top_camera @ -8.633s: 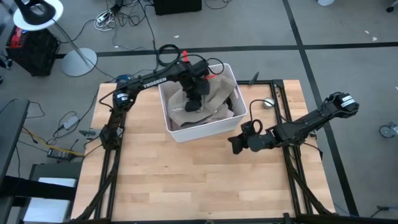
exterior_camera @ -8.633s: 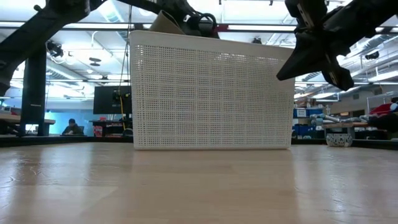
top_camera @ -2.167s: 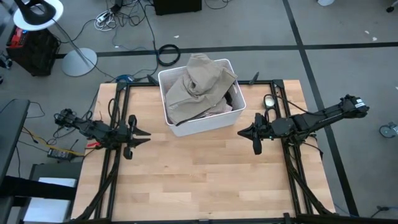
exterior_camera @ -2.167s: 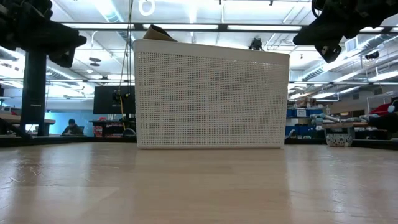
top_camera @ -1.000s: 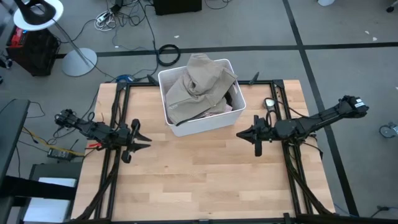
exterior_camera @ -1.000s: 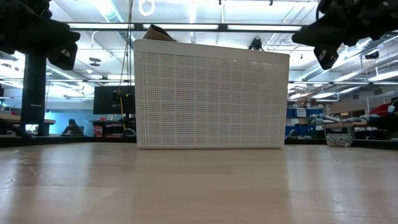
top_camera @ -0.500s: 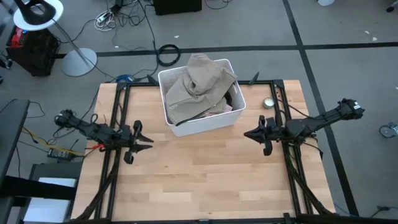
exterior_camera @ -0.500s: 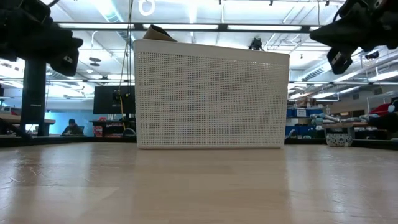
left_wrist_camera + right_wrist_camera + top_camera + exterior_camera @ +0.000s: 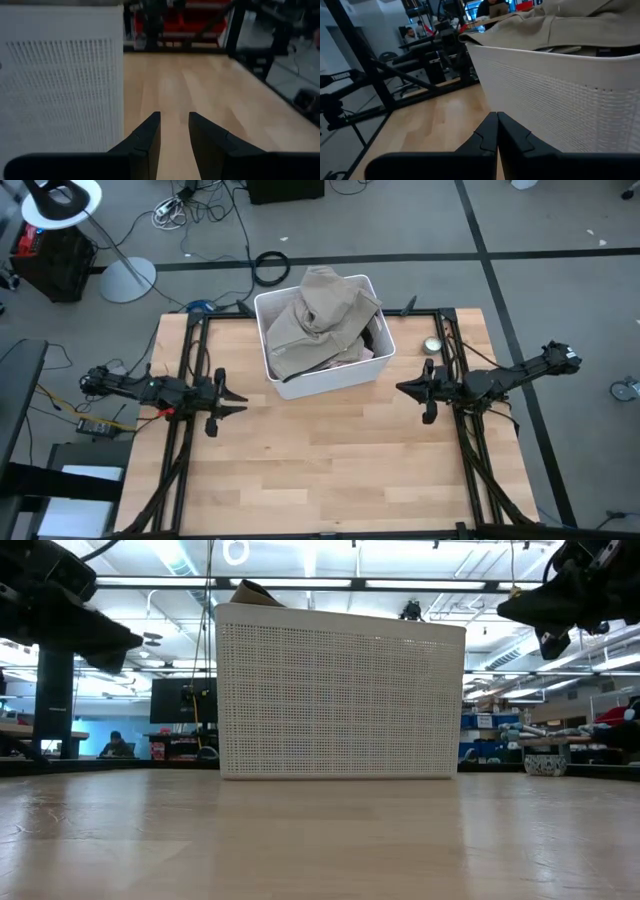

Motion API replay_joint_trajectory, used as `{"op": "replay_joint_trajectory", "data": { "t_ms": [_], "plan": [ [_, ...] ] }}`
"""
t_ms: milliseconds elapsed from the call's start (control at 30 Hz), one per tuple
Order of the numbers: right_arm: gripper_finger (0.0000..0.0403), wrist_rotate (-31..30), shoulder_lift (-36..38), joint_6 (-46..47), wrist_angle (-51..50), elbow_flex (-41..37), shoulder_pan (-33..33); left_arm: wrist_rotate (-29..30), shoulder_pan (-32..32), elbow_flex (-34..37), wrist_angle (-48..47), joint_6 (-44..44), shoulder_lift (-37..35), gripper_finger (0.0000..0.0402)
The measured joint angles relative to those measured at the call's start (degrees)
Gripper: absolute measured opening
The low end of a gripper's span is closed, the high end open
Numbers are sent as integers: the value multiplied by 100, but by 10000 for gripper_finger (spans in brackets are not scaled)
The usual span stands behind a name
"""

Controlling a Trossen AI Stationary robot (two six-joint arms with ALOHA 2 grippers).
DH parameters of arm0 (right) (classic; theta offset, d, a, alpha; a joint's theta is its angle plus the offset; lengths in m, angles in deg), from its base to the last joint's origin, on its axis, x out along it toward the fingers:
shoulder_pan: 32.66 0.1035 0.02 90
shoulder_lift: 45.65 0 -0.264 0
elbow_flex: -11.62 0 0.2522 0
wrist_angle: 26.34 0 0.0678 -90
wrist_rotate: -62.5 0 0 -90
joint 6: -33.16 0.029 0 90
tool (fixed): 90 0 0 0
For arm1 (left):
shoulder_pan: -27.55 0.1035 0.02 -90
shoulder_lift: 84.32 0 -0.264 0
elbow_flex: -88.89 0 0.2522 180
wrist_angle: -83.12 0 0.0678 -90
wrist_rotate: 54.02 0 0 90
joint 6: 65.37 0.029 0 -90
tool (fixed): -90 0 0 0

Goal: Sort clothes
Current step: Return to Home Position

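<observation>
Far middle of the table: the white bin [image 9: 322, 387] stands between the two arms, touching neither.
Beige garment [image 9: 318, 315]: heaped on top inside the bin, bulging above the rim and covering most of what lies beneath.
Pink garment [image 9: 363, 354]: only a thin edge shows near the bin's right wall, tucked under the beige.
Dark fabric [image 9: 378, 336]: a sliver against the right wall, probably one of the black garments; its shape is buried.
Bin from table height: its perforated front wall hides the contents, and only a beige tip clears the rim.
Left gripper [image 9: 238, 402]: over the table's left side, well apart from the bin; its wrist view shows the fingers [image 9: 147, 137] parted with bare wood in the gap, holding nothing.
Right gripper [image 9: 405, 389]: over the table's right side, near the bin's front right corner but not touching; fingers pressed together, empty.
Arms from table height: both cut off by the top edge.
Small round object [image 9: 432, 344]: on the table beside the right frame rail, too small to identify.
</observation>
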Motion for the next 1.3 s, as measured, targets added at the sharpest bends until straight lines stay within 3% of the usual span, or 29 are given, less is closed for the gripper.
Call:
{"op": "replay_joint_trajectory", "data": {
  "t_ms": [167,567,1000,1300],
  "plan": [
    [7,2,300,4,-327,0,7,-45,144,-169,-156,-4,0,105],
    [7,256,929,167,-1015,0,71,-13,164,450,1496,196,4,105],
    [8,211,1574,7,-1683,0,193,141,194,467,1545,201,0,105],
    [8,-52,1759,-609,-1932,0,193,202,194,469,1667,177,0,105]
  ]
}}
